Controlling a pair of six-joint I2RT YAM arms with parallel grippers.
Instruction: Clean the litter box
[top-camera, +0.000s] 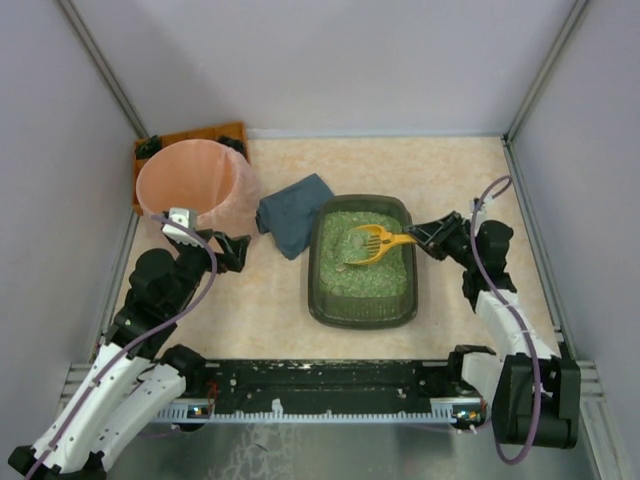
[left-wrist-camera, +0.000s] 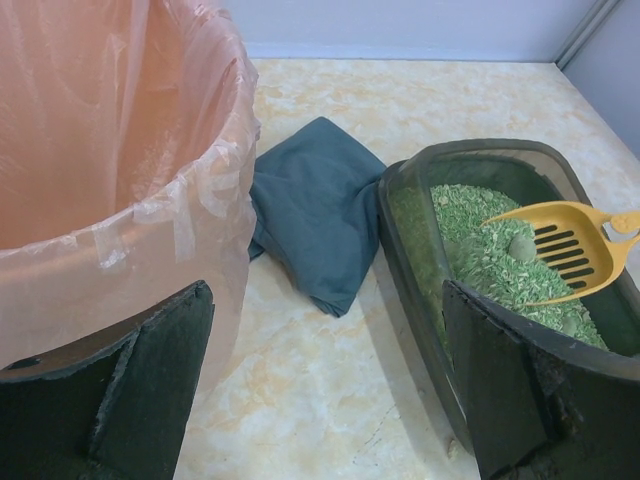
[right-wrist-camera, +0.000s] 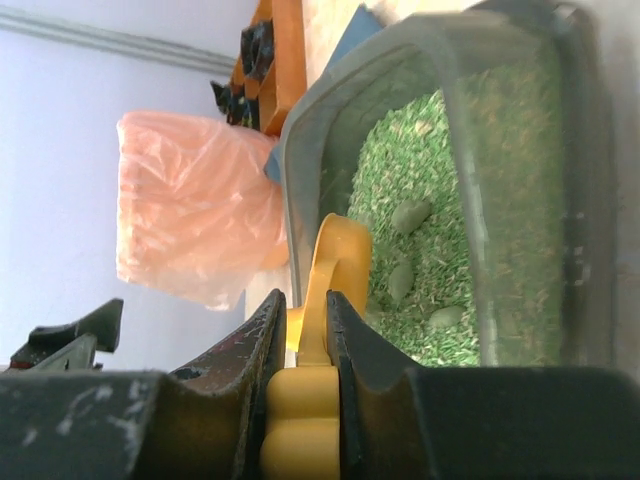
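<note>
The litter box (top-camera: 362, 320) is a dark grey-green tray of green granules in the middle of the table. It also shows as the litter box (left-wrist-camera: 400, 200) and the litter box (right-wrist-camera: 300, 140) in the wrist views. My right gripper (top-camera: 420, 238) is shut on the handle of a yellow slotted scoop (top-camera: 372, 243), whose head hangs over the granules. In the right wrist view the gripper (right-wrist-camera: 305, 300) pinches the scoop (right-wrist-camera: 340, 250) handle, with grey-green lumps (right-wrist-camera: 410, 215) on the litter beyond. My left gripper (top-camera: 235, 250) stands open between bucket and box, with nothing between the fingers of the gripper (left-wrist-camera: 327, 290).
A round pink bucket (top-camera: 195, 185) lined with a plastic bag stands at the back left. Behind it is an orange-brown compartment tray (top-camera: 190, 135). A folded blue-grey cloth (top-camera: 292, 215) lies between bucket and litter box. Walls close in three sides of the table.
</note>
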